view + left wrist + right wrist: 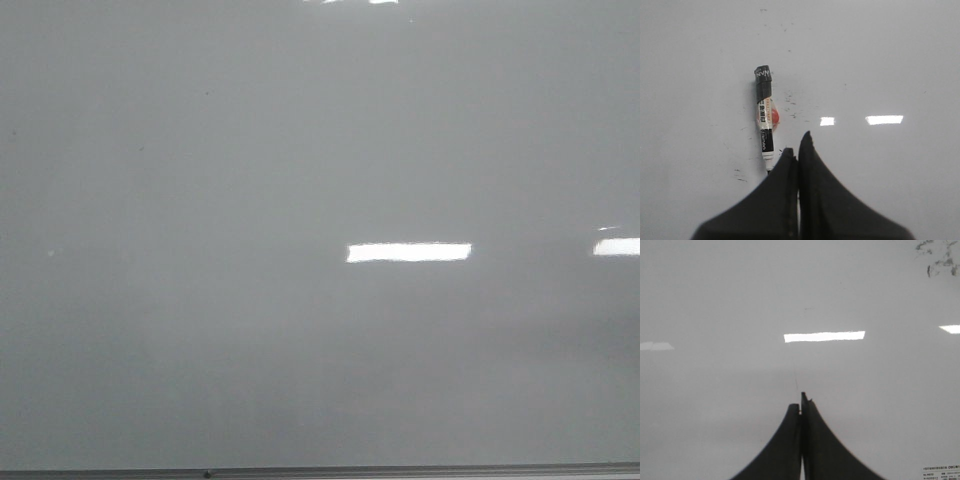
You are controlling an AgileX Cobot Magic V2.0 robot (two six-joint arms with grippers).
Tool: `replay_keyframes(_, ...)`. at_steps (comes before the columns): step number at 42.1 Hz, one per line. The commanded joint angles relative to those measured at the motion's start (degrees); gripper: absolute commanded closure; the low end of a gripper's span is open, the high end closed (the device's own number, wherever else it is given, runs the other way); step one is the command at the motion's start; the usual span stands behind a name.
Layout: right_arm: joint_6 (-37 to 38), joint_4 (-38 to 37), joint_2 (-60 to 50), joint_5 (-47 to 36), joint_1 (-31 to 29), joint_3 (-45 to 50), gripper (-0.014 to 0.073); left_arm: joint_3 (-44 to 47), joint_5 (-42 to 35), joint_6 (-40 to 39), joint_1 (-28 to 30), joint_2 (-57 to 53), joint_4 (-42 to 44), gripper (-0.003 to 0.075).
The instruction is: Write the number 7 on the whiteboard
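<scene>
The whiteboard fills the front view, pale grey and glossy, with no number 7 showing on it in any view. No gripper is in the front view. In the left wrist view a marker with a black cap and a white, black-lettered body lies flat on the whiteboard. Its tip end is just beside my left gripper, which is shut and empty. My right gripper is shut and empty over bare whiteboard.
A thin grey frame edge runs along the board's near side. Bright light reflections lie on the board. Faint black smudges sit next to the marker and more smudges show in the right wrist view. A small printed label is there too.
</scene>
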Motion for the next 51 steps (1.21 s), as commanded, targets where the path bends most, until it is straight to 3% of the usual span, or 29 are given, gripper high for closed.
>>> replay_keyframes(1,-0.13,-0.78,-0.77,-4.34,-0.38,-0.25,0.0662,0.16,-4.66,-0.60,0.11,-0.75,-0.47,0.0741)
replay_keyframes(51,-0.13,-0.78,-0.77,-4.34,-0.38,-0.25,0.0662,0.16,-6.01,-0.60,0.11,-0.75,-0.47,0.0741)
